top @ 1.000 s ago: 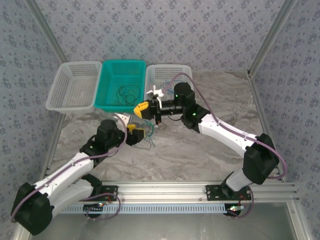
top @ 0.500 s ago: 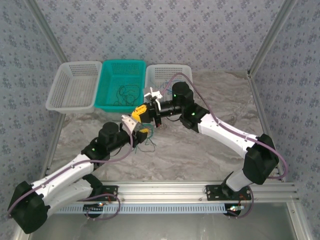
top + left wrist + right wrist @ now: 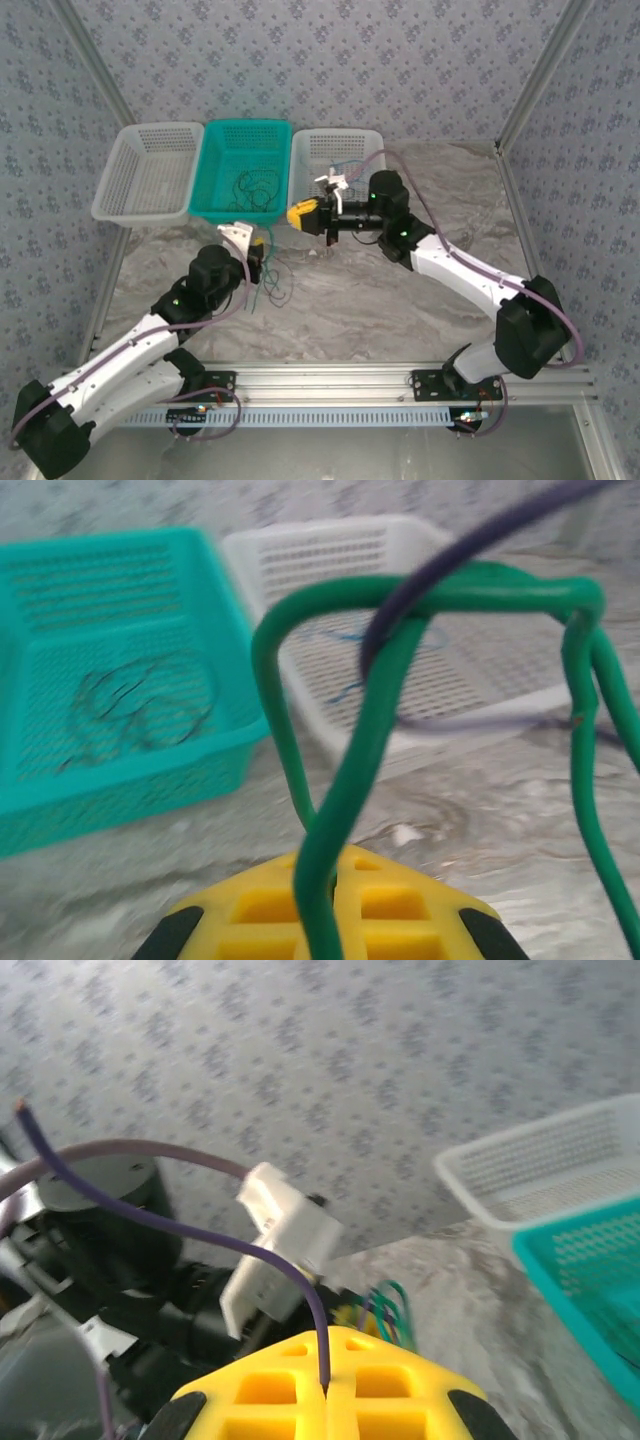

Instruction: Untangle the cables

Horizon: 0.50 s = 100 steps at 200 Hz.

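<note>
The green cable (image 3: pixel 345 780) rises from between the yellow fingers of the left gripper (image 3: pixel 326 910), whose claw is clamped tight on it. Above the claw it bends into a tall arch, running up, then across to the right, then down again. The dark purple wire (image 3: pixel 470 535) crosses the top of that arch and touches it, slanting up to the right.

In the right wrist view the same dark purple wire (image 3: pixel 200 1235) comes straight up out of the right gripper (image 3: pixel 325 1385), closed hard on it. From there it sweeps up and left to a free end.

From above, the green cable (image 3: pixel 255 290) trails from the left gripper (image 3: pixel 257 253) toward the near side of the table (image 3: pixel 400 300). The right gripper (image 3: pixel 299 214) lies level and points left, near the left one but apart from it.

3 baskets stand in a row at the far edge. The middle, teal basket (image 3: pixel 245 140) holds a dark tangle (image 3: pixel 252 188) of thin wire. The right white basket (image 3: pixel 340 142) holds a blue wire (image 3: pixel 345 670), and the right arm's wrist covers its near corner. The left white basket (image 3: pixel 150 175) touches the teal one.
</note>
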Motion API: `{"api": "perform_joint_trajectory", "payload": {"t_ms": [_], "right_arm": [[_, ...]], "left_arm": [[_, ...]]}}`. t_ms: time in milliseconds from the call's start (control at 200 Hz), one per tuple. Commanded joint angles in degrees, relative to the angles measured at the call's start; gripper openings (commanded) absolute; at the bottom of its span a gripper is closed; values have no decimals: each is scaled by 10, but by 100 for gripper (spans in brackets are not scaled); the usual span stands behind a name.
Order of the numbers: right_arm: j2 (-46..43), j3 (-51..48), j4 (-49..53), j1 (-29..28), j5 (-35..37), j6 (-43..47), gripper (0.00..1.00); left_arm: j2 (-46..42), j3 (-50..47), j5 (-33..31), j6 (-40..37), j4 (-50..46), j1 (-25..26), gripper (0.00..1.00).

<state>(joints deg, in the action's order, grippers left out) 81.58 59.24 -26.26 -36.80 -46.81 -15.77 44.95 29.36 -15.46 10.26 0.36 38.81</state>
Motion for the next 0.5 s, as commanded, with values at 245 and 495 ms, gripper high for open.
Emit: {"api": "perform_joint_trajectory", "payload": {"t_ms": [245,495], "right_arm": [[-140,-157,-54,118,238,-120,0],[-226,-192,25,218,331,-149,0]], "left_arm": [[-62,-40,-99,138,-92,-92,0],[-65,-41,-94,157,-101,-124,0]]}}
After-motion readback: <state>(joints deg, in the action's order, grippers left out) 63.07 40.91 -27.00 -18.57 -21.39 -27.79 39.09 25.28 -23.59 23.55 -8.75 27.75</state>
